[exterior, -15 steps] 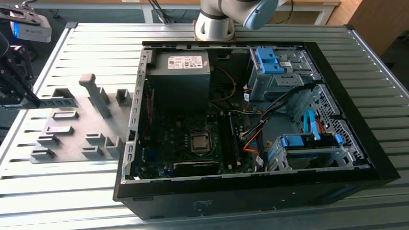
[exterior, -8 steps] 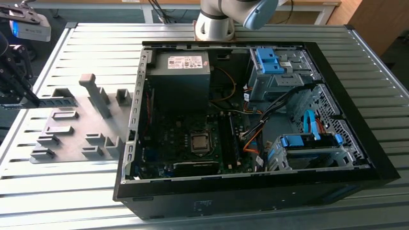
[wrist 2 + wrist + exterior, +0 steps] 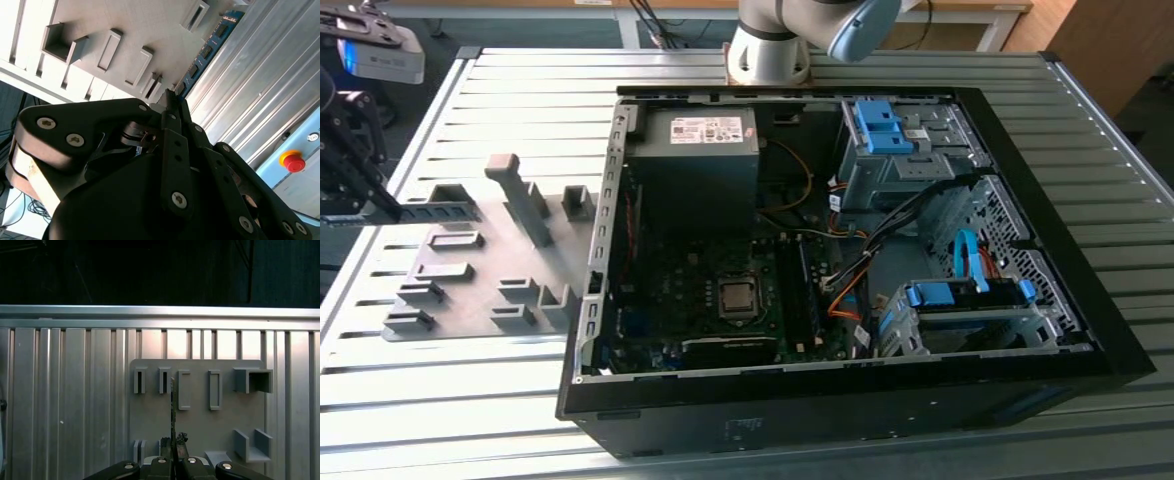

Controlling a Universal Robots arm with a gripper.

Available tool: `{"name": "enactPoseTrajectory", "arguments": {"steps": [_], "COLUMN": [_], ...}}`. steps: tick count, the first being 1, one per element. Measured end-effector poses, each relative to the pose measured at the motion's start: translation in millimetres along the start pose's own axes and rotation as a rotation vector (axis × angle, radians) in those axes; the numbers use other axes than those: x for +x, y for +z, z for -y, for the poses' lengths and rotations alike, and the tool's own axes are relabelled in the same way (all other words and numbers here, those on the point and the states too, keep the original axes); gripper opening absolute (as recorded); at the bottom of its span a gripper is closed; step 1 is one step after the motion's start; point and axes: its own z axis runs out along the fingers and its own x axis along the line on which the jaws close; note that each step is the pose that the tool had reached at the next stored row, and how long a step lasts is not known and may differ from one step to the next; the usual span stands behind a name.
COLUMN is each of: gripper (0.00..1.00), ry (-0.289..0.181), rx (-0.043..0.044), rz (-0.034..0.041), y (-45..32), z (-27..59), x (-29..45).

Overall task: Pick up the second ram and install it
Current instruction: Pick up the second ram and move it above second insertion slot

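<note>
- The gripper (image 3: 170, 97) has its fingers closed near the middle of the ram (image 3: 212, 42), a thin blue strip held over the grey plate (image 3: 200, 425).
- With only the middle clamped, the strip could lever, so a slow carry held square to the jaws seems wise.
- The blocks (image 3: 184, 406) on the plate stand close to the strip, and I cannot tell whether it clears them.
- The plate lies by the table (image 3: 480, 430) edge on the exterior view's left, beside the open case (image 3: 854, 420).
- Loose cables (image 3: 843, 292) crowd the board (image 3: 680, 290) and may obstruct.

PC case (image 3: 854, 405) open-topped; cables (image 3: 847, 270) crowd mobo (image 3: 678, 292) edge.
</note>
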Motion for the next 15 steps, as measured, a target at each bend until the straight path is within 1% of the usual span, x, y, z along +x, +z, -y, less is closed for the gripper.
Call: {"name": "enactPoseTrajectory", "arguments": {"steps": [15], "gripper": [0.14], "ry": [0.000], "rx": [0.0000], "rz": [0.0000], "y": [-7.3], "z": [-0.1], "x": [-0.2]}}
